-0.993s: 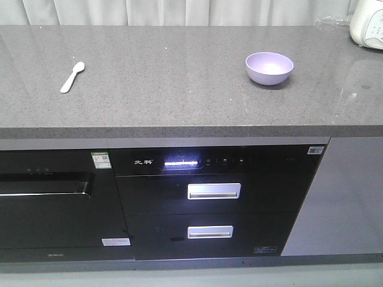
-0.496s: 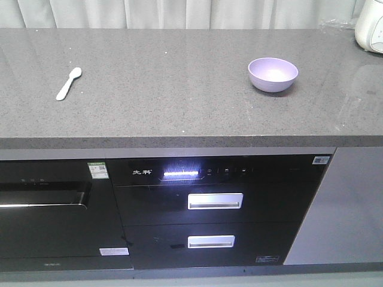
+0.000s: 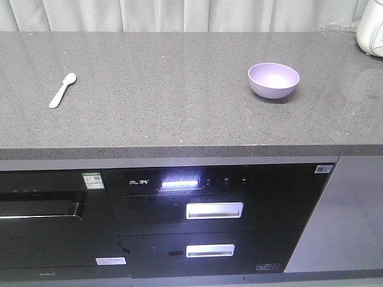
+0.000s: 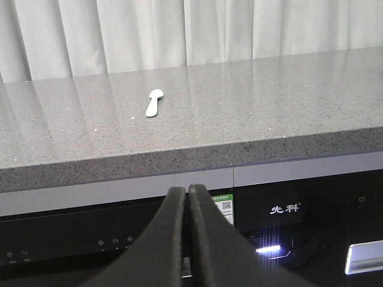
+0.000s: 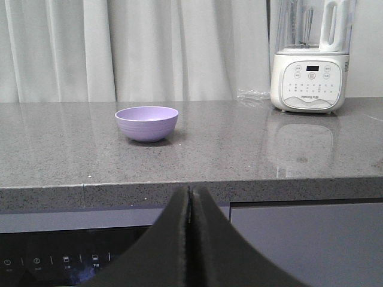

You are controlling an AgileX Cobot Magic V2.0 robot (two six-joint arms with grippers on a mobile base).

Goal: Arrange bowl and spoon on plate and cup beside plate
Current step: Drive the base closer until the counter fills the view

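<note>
A lavender bowl (image 3: 273, 79) stands upright on the grey counter (image 3: 167, 89), right of centre; the right wrist view has the bowl (image 5: 146, 123) ahead and slightly left. A pale mint spoon (image 3: 61, 90) lies flat at the counter's left, scoop pointing away; the left wrist view shows the spoon (image 4: 154, 103) beyond the edge. My left gripper (image 4: 187, 191) is shut and empty, held higher than the counter top. My right gripper (image 5: 190, 191) is likewise shut and empty, higher than the counter top. The plate and the cup are out of view.
A white blender (image 5: 309, 57) stands at the counter's far right, by crumpled clear plastic (image 5: 254, 96). White curtains (image 3: 179, 15) hang behind. Under the counter are a black appliance with two drawer handles (image 3: 214, 210) and an oven (image 3: 42, 209) at the left.
The front view has shifted: the counter and cabinets sit lower in the frame, and the spoon has slid left and down. Bowl and spoon keep their places on the counter.
</note>
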